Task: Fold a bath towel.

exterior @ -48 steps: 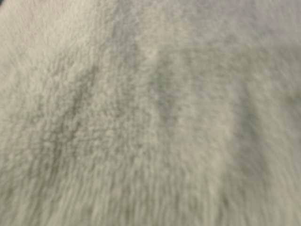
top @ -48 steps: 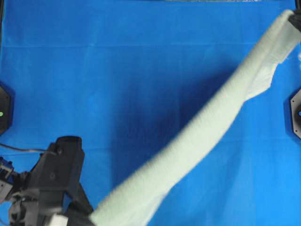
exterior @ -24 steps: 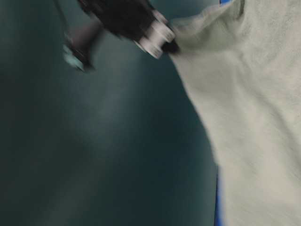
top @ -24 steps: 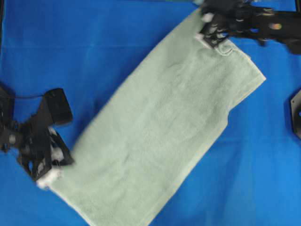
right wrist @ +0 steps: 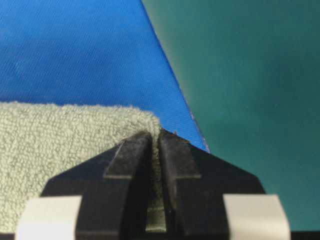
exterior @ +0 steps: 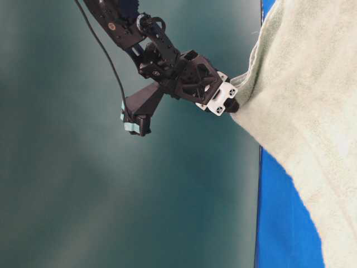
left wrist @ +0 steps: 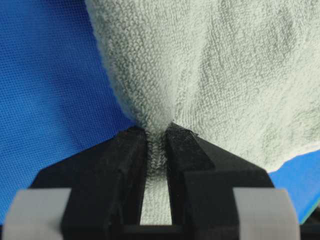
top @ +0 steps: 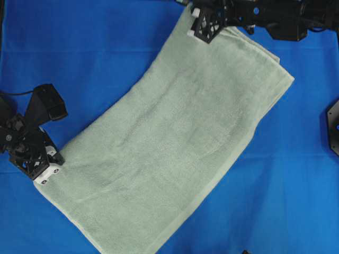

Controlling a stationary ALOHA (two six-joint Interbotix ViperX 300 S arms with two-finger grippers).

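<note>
The pale sage-green bath towel [top: 175, 137] lies spread flat and slantwise on the blue covering, from lower left to upper right. My left gripper [top: 50, 169] is shut on the towel's left corner at the left of the overhead view. In the left wrist view the gripper [left wrist: 156, 137] pinches a bunched fold of the towel [left wrist: 210, 65]. My right gripper [top: 198, 24] is shut on the towel's far corner at the top edge. In the right wrist view the gripper [right wrist: 155, 136] clamps the towel's edge [right wrist: 60, 140]. The towel also shows in the table-level view [exterior: 301, 111].
The blue table covering [top: 95, 53] shows all round the towel. A black fixture [top: 333, 127] sits at the right edge. In the right wrist view the table's edge [right wrist: 180, 95] runs close past the right gripper, with dark teal floor beyond.
The towel was lifted and hung stretched between the grippers; it now lies spread flat. The left gripper moved from the bottom to the left side, the right gripper from the top right corner to top centre.
</note>
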